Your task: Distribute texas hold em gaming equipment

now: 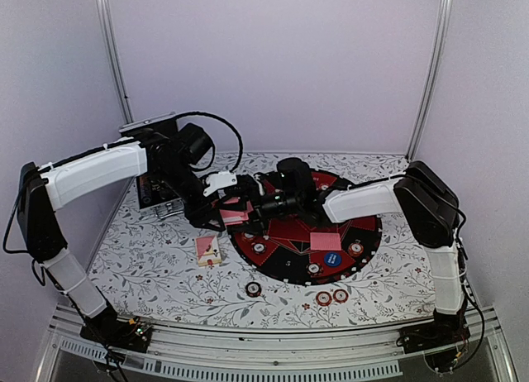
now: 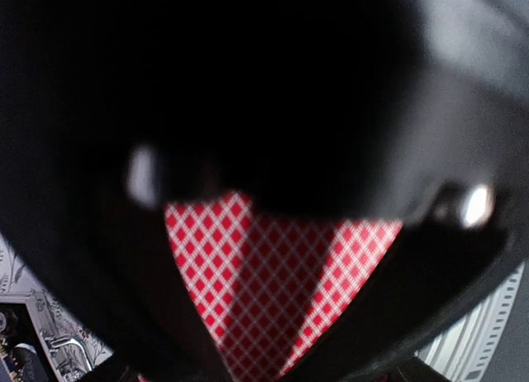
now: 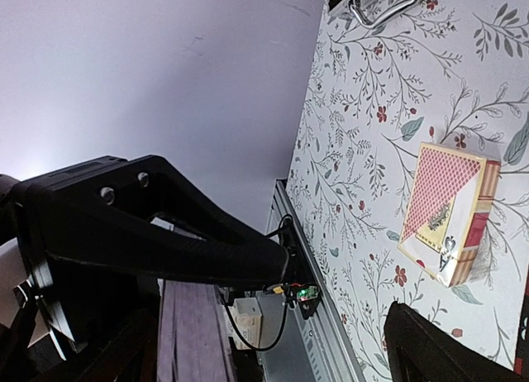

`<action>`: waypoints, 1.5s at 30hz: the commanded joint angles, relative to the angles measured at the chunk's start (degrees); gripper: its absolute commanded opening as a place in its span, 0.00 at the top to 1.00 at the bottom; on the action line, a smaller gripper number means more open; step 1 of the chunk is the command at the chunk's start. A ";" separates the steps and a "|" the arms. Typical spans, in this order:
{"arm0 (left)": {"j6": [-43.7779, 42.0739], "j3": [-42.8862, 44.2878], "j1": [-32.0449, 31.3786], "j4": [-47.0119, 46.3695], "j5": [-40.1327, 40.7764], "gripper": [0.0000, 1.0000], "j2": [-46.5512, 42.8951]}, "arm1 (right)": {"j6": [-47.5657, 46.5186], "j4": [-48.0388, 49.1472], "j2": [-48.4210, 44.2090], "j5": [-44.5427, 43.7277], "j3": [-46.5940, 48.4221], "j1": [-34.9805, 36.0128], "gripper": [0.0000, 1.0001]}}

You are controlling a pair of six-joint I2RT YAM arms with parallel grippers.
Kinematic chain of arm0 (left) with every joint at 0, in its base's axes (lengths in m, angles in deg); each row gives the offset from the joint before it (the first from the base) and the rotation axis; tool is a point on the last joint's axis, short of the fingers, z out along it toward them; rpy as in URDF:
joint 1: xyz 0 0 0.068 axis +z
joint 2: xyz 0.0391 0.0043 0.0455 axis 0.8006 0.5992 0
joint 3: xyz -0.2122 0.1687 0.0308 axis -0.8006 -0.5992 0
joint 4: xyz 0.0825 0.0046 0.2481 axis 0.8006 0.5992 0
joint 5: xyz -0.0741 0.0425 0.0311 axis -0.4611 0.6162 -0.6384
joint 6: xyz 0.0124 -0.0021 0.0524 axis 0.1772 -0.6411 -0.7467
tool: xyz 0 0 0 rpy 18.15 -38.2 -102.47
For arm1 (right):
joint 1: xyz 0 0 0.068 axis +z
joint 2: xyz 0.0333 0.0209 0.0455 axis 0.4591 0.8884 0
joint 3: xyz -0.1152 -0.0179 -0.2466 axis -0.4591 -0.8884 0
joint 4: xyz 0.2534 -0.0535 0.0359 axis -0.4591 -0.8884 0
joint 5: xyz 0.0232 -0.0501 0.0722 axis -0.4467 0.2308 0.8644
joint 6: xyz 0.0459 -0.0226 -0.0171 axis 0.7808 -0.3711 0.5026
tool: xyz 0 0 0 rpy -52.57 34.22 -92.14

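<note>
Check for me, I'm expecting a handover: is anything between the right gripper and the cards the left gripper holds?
Nothing visible does: the open right gripper has its jaws around the pink cards clamped in the left gripper.

The right gripper (image 3: 339, 295) hangs with its jaws wide apart and the cards held by the left gripper between them. The black left gripper fills 9 o'clock, and a finger of the right gripper sits at 5. A pack of cards (image 3: 450, 212) lies flat on the flowered tablecloth (image 3: 364, 150) at 3 o'clock. A silver handle (image 3: 384, 6) shows at 1 o'clock and a metal rail (image 3: 318, 341) at 6.
</note>
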 commanded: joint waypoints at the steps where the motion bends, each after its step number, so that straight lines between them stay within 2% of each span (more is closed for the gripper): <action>1: 0.10 1.66 0.27 -0.94 -1.28 1.00 -0.99 | 2.48 3.02 3.02 1.82 2.67 0.95 0.01; 5: 0.02 1.44 0.30 -0.77 -1.23 1.00 -1.24 | 3.08 3.63 3.13 1.49 1.65 0.84 0.05; 12: -0.15 1.30 0.29 -0.72 -1.17 1.00 -1.55 | 6.52 9.22 1.73 1.67 -3.60 -0.83 0.26; 23: -0.25 0.82 0.29 -0.77 -1.03 1.00 -2.06 | 6.27 10.34 -2.04 1.75 -8.13 -2.56 0.40; 29: -0.33 0.78 0.39 -0.77 -0.80 1.00 -1.94 | 6.34 10.33 -3.55 2.61 -8.33 -2.86 0.58; 45: -0.39 0.38 0.47 -0.77 -0.31 1.00 -2.17 | 5.82 9.98 -8.41 3.51 -12.00 -4.08 0.81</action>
